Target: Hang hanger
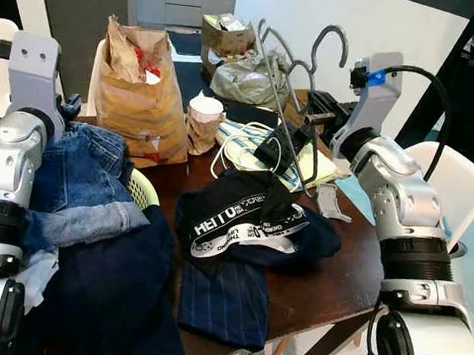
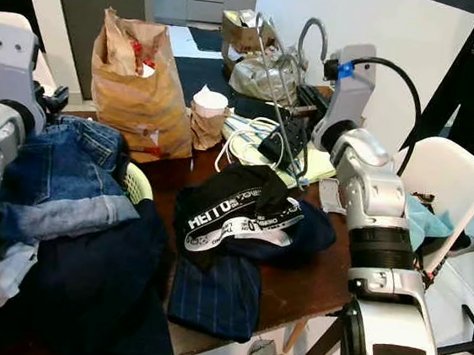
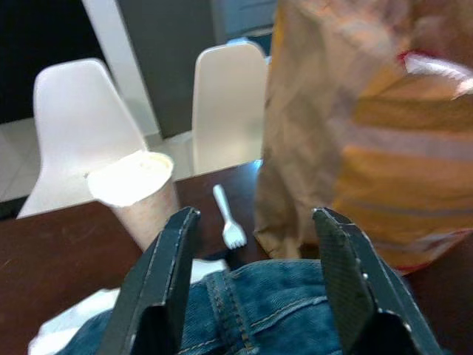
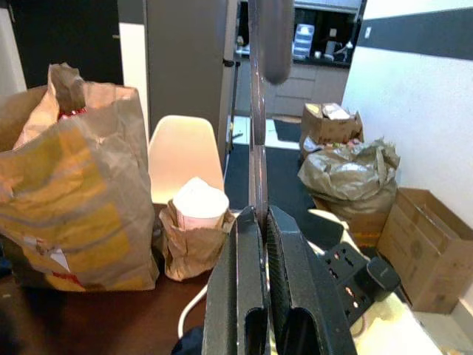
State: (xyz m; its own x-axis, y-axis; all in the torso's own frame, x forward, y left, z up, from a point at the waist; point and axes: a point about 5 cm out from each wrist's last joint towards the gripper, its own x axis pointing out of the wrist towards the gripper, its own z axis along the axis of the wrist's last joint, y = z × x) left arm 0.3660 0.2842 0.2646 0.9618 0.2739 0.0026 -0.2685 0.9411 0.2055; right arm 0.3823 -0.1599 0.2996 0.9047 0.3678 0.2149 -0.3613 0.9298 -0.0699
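Dark clothes (image 1: 237,254) lie nearest you on the table (image 1: 328,280), and beyond them your right gripper (image 4: 259,296) pinches the hanger (image 1: 291,107) shut at its wires, hook upward, while the left gripper (image 3: 251,288) gapes empty over jeans (image 1: 85,170).

your dark wooden counter (image 1: 328,280) carries a big paper bag (image 1: 141,91), a cup in a small bag (image 1: 203,123), jeans (image 1: 80,174), dark clothes (image 1: 240,229) and a white fork (image 3: 230,220).
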